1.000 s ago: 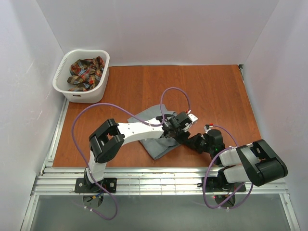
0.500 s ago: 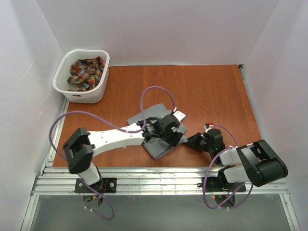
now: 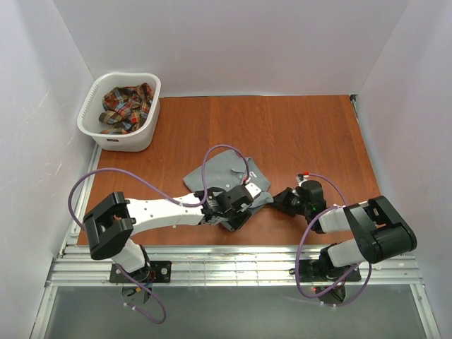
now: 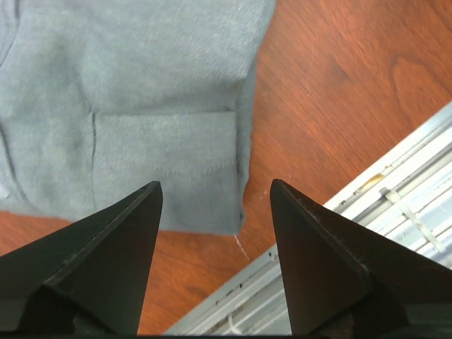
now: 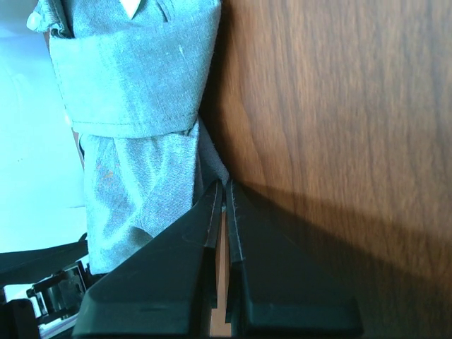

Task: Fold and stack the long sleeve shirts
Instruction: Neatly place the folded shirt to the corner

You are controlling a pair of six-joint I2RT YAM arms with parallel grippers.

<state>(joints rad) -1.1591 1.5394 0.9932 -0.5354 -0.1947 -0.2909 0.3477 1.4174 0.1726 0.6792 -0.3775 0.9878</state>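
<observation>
Change: our left tool (image 4: 215, 191) has let go, jaws apart, empty.
Holding: right tool (image 5: 224, 185) closed, on the cloth's edge.
Cloth: grey shirt (image 3: 226, 176) folded on the surface (image 3: 318, 134).
Next: we go on straightening the grey shirt.

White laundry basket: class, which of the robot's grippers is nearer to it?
Left. The left gripper hangs over the grey shirt, at its front edge; the right gripper sits at the shirt's right edge, farther off.
</observation>
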